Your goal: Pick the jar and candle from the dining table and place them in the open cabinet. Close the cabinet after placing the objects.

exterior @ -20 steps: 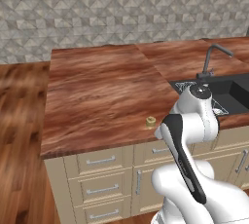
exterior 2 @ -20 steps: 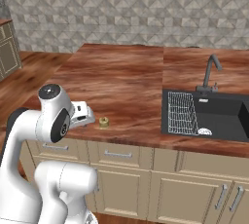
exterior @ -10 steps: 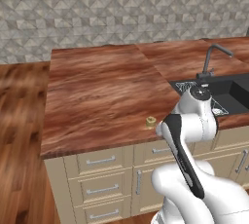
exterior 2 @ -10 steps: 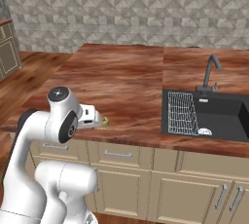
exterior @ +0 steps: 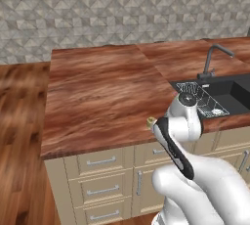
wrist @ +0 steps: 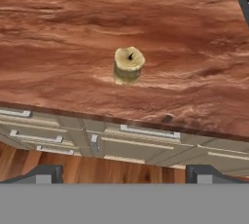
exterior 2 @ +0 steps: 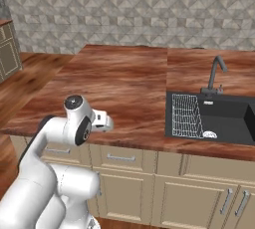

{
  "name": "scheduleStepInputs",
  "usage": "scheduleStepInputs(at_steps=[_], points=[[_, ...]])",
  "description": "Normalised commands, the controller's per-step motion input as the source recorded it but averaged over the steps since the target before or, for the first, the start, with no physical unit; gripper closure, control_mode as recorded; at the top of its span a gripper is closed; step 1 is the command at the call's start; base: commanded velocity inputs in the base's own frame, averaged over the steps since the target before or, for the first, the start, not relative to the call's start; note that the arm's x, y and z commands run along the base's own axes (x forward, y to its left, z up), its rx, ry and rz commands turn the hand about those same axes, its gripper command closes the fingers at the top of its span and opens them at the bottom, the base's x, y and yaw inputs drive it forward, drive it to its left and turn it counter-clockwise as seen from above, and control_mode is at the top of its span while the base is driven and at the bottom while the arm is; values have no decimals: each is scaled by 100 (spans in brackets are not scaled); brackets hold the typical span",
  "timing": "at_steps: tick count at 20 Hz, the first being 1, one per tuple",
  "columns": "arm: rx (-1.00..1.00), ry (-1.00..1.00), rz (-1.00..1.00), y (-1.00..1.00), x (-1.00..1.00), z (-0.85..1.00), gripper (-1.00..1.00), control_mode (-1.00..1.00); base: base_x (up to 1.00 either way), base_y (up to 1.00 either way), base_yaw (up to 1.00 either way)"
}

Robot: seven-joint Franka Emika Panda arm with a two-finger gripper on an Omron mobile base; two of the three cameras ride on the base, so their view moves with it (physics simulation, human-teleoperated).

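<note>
claw spread fully wide, nothing held | candle stands ahead of it near the worktop edge | risk: tiny candle is nudged off if descent is misaligned

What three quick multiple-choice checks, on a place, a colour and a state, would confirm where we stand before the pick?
1. Where does the candle stand?
A. in the sink
B. on the dining table, near its front edge
C. on the floor
2. What colour are the drawer fronts under the table top?
A. beige
B. black
C. blue
3. How is the gripper set?
A. shut on the candle
B. shut on nothing
C. open, holding nothing

Key: 1 B, it stands on the wood top just above the drawers; 2 A, pale fronts with grey pulls; 3 C, fingertips wide apart, candle standing free.
</note>
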Motion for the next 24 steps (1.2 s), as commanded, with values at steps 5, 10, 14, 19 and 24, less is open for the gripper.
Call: scheduleStepInputs(at_steps=[5,10,14,19,24], points=[[0,2,0,0,54,-34,-100,-100,0,0,0],[3,2,2,0,24,-33,-100,-100,0,0,0],[7,4,2,0,8,-50,-100,-100,0,0,0],[2,1,1,0,3,-24,-100,-100,0,0,0],[0,0,0,0,18,-7,-100,-100,0,0,0]])
